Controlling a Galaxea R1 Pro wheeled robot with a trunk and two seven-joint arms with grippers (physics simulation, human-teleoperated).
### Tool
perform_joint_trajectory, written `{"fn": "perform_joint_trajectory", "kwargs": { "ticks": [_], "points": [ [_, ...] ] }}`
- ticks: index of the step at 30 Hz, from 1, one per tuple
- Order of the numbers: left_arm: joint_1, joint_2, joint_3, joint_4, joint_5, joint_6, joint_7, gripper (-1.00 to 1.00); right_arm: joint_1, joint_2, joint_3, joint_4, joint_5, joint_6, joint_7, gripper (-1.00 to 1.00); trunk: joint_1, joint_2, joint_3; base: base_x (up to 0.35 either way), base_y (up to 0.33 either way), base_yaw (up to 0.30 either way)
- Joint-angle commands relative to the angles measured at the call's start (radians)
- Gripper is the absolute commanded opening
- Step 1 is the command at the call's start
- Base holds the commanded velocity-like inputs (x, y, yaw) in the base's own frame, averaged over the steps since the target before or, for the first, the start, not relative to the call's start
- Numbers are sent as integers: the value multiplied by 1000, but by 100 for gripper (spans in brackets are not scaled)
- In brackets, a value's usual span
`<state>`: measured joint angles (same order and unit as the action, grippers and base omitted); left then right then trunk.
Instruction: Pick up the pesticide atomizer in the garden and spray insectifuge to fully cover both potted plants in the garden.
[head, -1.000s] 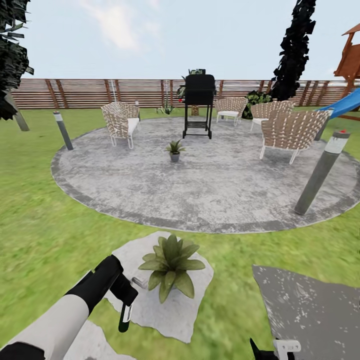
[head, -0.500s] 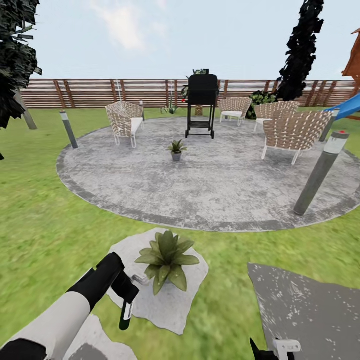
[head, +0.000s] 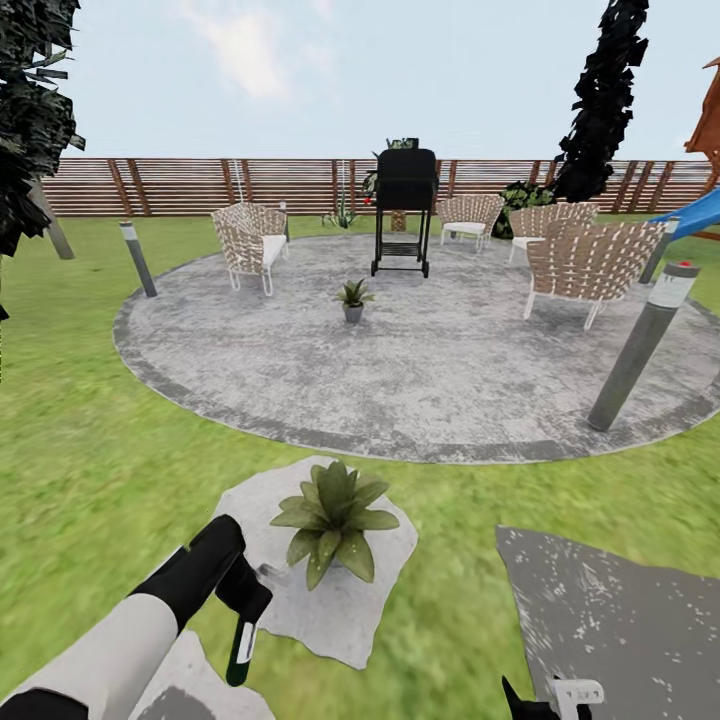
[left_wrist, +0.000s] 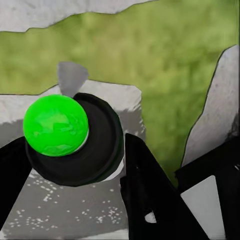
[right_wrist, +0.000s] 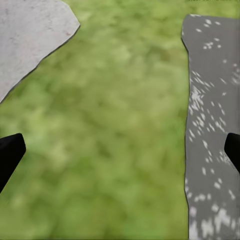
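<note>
The left gripper (head: 243, 612) is clenched on the pesticide atomizer (head: 240, 648), which hangs downward from it over the near edge of a pale stepping stone (head: 350, 600). In the left wrist view the bottle's round end (left_wrist: 56, 125) looks bright green, perhaps a render effect. Just beside it, mid-stone, stands one potted plant (head: 331, 521). The second potted plant (head: 352, 297) sits well apart on the round patio (head: 440, 370). The right gripper (right_wrist: 120, 150) is released, fingers spread over lawn (right_wrist: 115, 130).

The left arm (head: 150, 620) has a smooth white forearm running into a glossy black wrist, and both grippers, left gripper (head: 245, 625) and right gripper (right_wrist: 120, 155), carry black wedge-shaped fingers (left_wrist: 150, 200).
</note>
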<state>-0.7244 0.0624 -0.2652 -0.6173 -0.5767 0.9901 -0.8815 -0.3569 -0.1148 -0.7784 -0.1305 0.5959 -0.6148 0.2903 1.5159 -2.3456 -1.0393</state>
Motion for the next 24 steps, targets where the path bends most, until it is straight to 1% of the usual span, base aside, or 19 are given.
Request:
{"fn": "perform_joint_trajectory", "kwargs": {
  "ticks": [1,4,9,12,15,18,24],
  "points": [
    [3,0,-1,-5,-10,2,-10,-100,-1,0,-8,0,1,-2,9,100,0,0,-1,0,0,143],
    [6,-3,0,-10,-8,2,-10,-100,-1,0,-8,0,1,-2,9,100,0,0,-1,11,-49,221],
    [6,-10,0,-11,-6,2,-10,-100,-1,0,-8,0,1,-2,9,100,0,0,-1,80,-218,265],
    [6,-10,0,-12,-6,2,-10,-100,-1,0,-8,0,1,-2,9,100,0,0,-1,28,-264,71],
    [6,-4,0,-12,-5,4,-10,-100,-1,0,-7,0,1,-3,9,100,0,0,-1,30,-272,5],
    [5,0,0,-12,-3,4,-11,-100,-1,0,-7,0,1,-3,9,100,0,0,-1,182,-238,8],
    [4,0,1,-13,-3,5,-10,-100,-1,0,-7,1,2,-3,9,100,0,0,-1,213,-218,266]
  ]
}}
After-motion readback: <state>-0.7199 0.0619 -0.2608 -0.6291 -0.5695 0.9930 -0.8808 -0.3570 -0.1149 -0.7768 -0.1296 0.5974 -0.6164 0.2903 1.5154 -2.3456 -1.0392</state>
